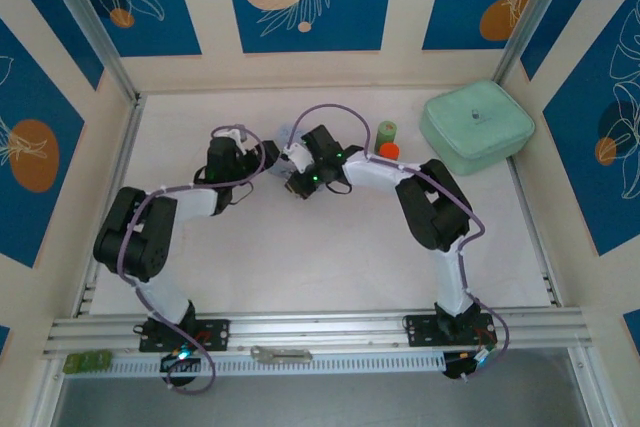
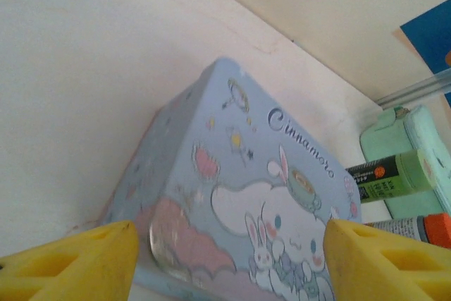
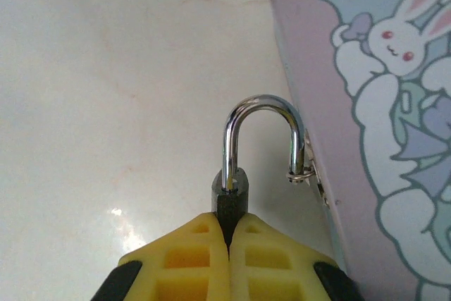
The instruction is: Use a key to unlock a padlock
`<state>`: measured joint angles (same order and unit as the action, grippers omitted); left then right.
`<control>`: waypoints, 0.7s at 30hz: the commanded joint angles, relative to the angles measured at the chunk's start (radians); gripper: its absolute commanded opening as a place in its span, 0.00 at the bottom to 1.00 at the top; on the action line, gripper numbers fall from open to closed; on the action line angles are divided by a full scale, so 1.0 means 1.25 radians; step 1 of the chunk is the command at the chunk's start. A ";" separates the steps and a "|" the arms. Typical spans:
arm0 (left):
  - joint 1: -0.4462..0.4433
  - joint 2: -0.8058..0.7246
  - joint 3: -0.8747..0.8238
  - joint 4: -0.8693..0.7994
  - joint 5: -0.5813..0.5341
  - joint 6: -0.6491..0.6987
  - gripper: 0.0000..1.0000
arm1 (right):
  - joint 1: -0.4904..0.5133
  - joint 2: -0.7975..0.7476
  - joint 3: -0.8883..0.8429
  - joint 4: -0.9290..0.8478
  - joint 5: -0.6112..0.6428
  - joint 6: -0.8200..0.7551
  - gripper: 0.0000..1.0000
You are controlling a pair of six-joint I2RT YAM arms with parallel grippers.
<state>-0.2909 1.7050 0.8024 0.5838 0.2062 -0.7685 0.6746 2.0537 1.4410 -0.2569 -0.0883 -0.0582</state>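
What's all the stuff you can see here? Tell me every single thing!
tin: one, pale blue with a cartoon bunny, middle of the table.
padlock: one, dark body and silver shackle, beside the tin, one shackle leg at the tin's little ring.
green bottle: one, green, right of the tin.
orange-capped bottle: one, orange cap, beside the green bottle.
case: one, mint green, far right corner.
metal bar: one, grey, on the near rail.
table: one, white, under everything.
left gripper: one, yellow fingers, spread either side of the tin.
right gripper: one, yellow fingers, shut on the padlock.
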 commanded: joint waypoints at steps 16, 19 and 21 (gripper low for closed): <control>0.001 -0.121 -0.130 0.007 0.059 -0.084 0.67 | 0.015 -0.021 -0.004 -0.039 0.006 -0.111 0.00; -0.005 -0.151 -0.173 0.007 0.074 -0.105 0.65 | 0.022 -0.009 0.019 -0.038 0.039 -0.166 0.00; -0.006 -0.161 -0.194 0.014 0.080 -0.123 0.63 | 0.032 -0.003 0.023 -0.032 0.074 -0.215 0.00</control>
<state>-0.2928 1.5372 0.5869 0.5854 0.2653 -0.8780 0.6971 2.0331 1.4303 -0.2951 -0.0521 -0.2119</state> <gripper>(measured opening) 0.638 0.051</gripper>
